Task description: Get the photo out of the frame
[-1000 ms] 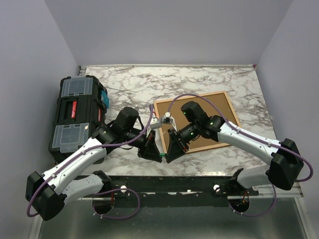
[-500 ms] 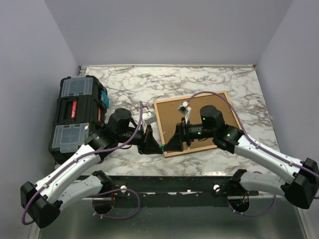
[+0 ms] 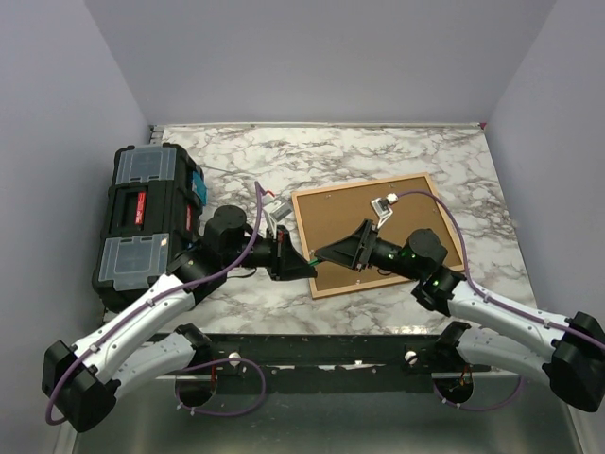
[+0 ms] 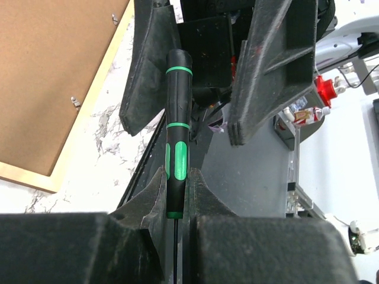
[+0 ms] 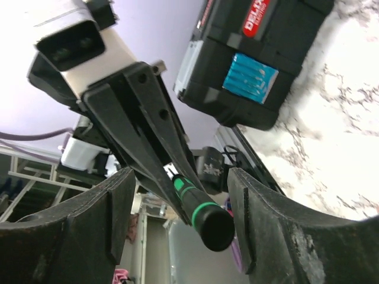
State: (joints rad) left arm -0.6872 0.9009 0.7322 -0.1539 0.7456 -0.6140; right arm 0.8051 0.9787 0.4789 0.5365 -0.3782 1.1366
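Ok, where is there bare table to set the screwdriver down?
The widest bare table is the far strip between the frame and the back wall. A narrower strip runs right of the frame. Crowded: the frame's near-left corner, where the left gripper with the screwdriver meets the right gripper, toolbox alongside.

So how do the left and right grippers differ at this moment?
The left gripper is shut on the screwdriver; the right gripper is open, fingers spread either side of the handle's end. The left reaches beside the frame; the right reaches across it. Both face each other, tip to tip.
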